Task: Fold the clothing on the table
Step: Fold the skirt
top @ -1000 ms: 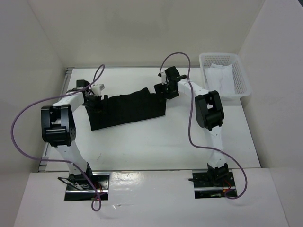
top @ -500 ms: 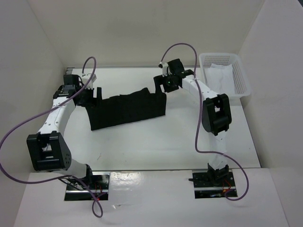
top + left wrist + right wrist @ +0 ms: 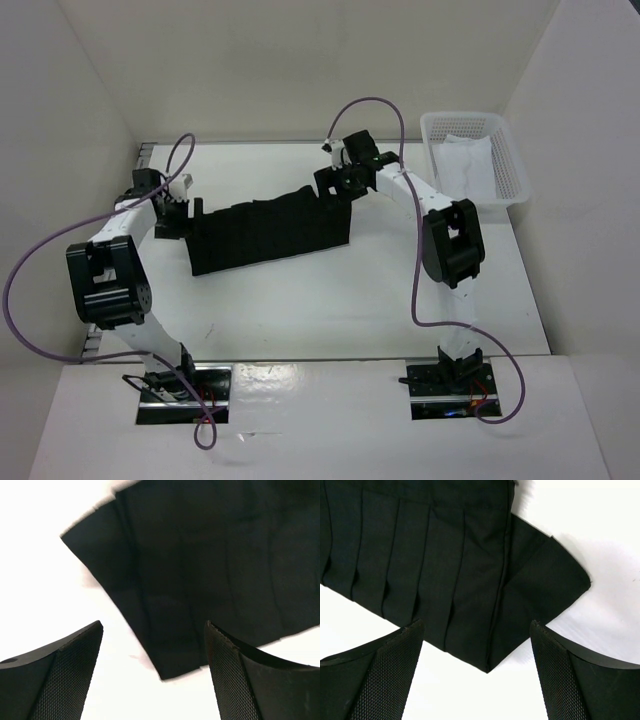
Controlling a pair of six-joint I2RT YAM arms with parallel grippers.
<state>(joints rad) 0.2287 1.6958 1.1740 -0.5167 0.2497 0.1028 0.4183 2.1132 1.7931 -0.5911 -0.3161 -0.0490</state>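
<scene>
The clothing lies flat, long axis left-right, its right end slightly farther.

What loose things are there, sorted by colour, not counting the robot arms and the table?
Black: 1, the clothing
White: 2, the basket and the cloth inside it
Total: 3

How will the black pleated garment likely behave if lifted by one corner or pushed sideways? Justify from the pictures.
The clothing would probably hang limp, since it lies flat on the table with a corner flap folded over. It looks thin, so likely light. A push would probably bunch its pleats rather than slide it whole.
</scene>
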